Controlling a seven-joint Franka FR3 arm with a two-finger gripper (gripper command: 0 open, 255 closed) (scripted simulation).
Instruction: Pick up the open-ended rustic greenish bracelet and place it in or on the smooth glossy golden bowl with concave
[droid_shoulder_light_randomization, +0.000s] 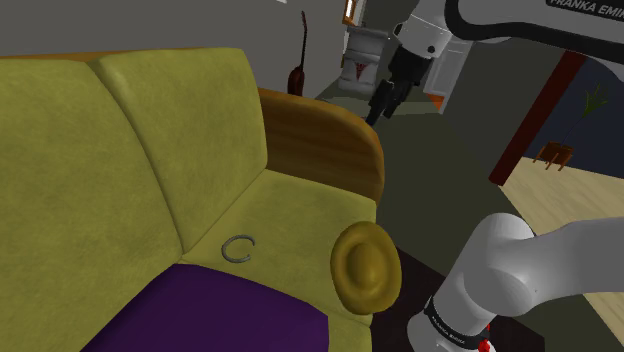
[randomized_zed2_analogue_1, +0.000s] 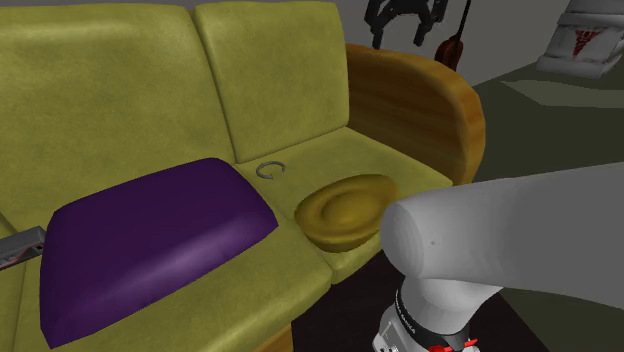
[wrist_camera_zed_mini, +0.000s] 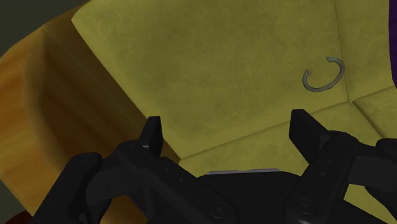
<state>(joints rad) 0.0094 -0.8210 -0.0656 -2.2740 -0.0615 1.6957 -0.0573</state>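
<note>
Sofa seat (droid_shoulder_light_randomization: 300, 215) holds your bracelet (droid_shoulder_light_randomization: 238, 249) near the backrest (droid_shoulder_light_randomization: 170, 110), purple cushion (droid_shoulder_light_randomization: 220, 315) and bowl (droid_shoulder_light_randomization: 364, 267) close by; your fingers (wrist_camera_zed_mini: 153, 130) stand wide apart, empty.

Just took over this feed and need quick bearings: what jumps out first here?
A big yellow-green sofa with a purple cushion on its seat dominates. A golden bowl sits at the seat's front edge near the wooden armrest, with a small open bracelet lying just behind it. The end effector hangs open above the armrest.
</note>
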